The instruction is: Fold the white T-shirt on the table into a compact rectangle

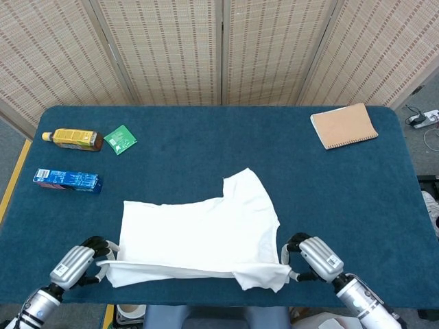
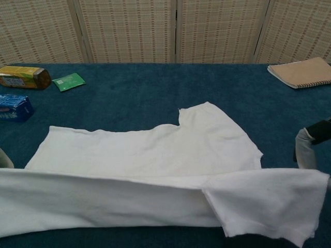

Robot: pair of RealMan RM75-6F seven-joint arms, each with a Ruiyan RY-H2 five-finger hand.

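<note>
At the near edge of the tabletop (image 1: 206,130) you have both hands on the white T-shirt (image 1: 206,226). Your left hand (image 1: 81,263) sits at the shirt's near left corner with its fingers curled around the hem, holding the cloth. Your right hand (image 1: 310,255) sits at the near right corner, fingers closed on the fabric there; in the chest view only a bit of it shows at the right edge, just beside the lifted cloth. Between your two hands the near edge of the shirt is raised and turned over toward the far side, so a long band of cloth lies doubled over the body of the shirt. In the chest view this band runs across the whole width of the picture, and at its right end a sleeve-like flap overlaps it and hangs a little lower.

Past the fold, the rest of the shirt lies flat on the blue cloth near the middle of the tabletop, with one sleeve pointing away from you.

Well beyond the shirt on your left lie a blue packet (image 1: 67,180), then a yellow-labelled bottle (image 1: 72,139) on its side, with a green sachet (image 1: 121,139) just beside it. At the far right corner rests a tan spiral notebook (image 1: 343,125). Behind the tabletop stands a woven folding screen (image 1: 219,48).
</note>
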